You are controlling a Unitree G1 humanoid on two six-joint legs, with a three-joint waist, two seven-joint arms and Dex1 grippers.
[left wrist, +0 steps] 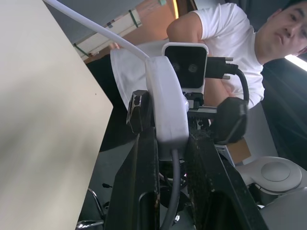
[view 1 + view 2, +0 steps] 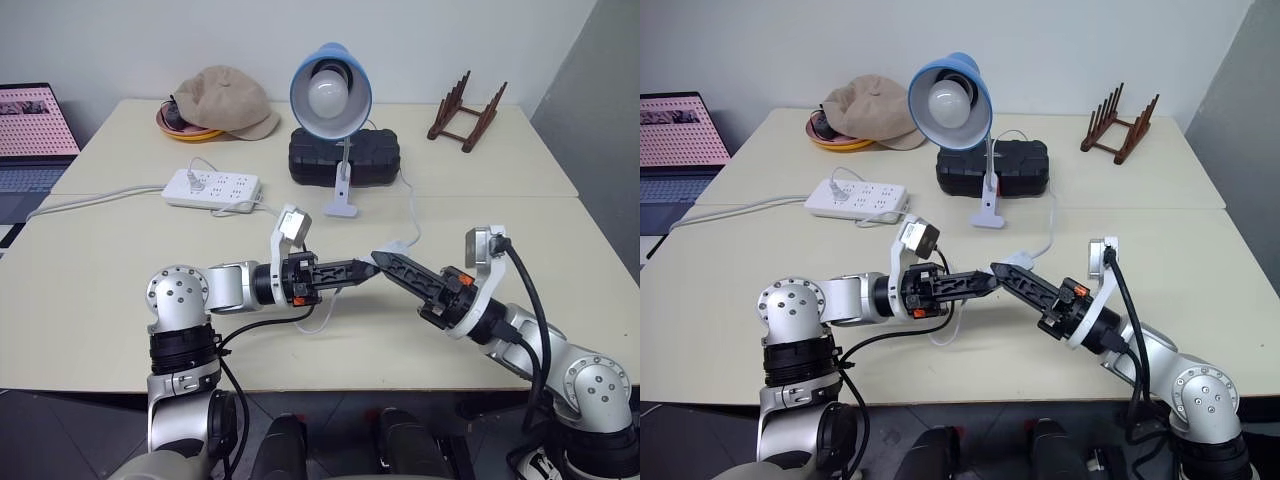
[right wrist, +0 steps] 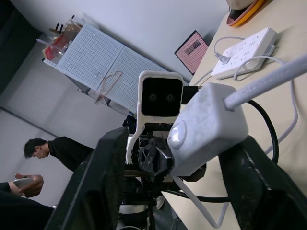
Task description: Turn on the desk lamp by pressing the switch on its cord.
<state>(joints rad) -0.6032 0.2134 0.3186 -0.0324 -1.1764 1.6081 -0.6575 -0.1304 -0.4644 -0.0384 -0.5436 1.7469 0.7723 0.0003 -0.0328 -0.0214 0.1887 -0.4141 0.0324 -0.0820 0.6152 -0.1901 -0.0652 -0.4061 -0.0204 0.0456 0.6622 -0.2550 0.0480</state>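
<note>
The desk lamp point(image 2: 330, 90), with a light-blue shade and a white bulb, stands at the back middle of the table. Its thin white cord point(image 2: 412, 205) runs forward to where my two grippers meet, above the table's front. My left gripper point(image 2: 365, 270) is shut on the small white switch point(image 1: 165, 105), which stands up between its two black fingers. My right gripper point(image 2: 385, 262) comes at it from the other side. In the right wrist view the switch point(image 3: 206, 129) sits between its spread fingers. One finger point(image 3: 249, 163) is at the switch's edge; the other stands apart.
A white power strip point(image 2: 212, 188) lies at the back left and a black case point(image 2: 345, 158) sits behind the lamp. A beige cap point(image 2: 225, 100) rests on an orange dish. A wooden rack point(image 2: 465, 115) is at the back right and a laptop point(image 2: 35, 125) at the far left. People stand nearby point(image 1: 225, 33).
</note>
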